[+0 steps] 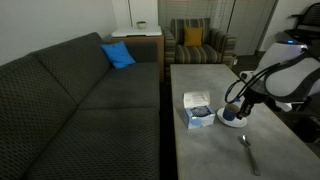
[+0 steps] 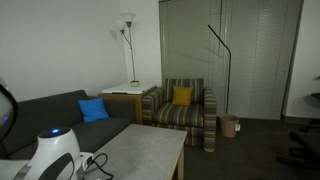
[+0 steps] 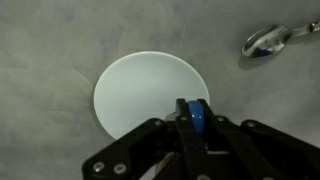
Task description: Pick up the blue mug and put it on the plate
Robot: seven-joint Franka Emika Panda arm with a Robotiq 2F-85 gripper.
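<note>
The round, flat white plate (image 3: pixel 140 90) lies on the mottled grey tabletop (image 3: pixel 50 50). The black tool (image 3: pixel 195 110) is pinching the glossy blue mug (image 3: pixel 197 121) over the plate's near edge. Whether the mug touches the plate cannot be told. Only a narrow blue sliver shows, and it is the handle. A shiny metal spoon (image 3: pixel 268 41) lies apart, cut off at the frame.
</note>
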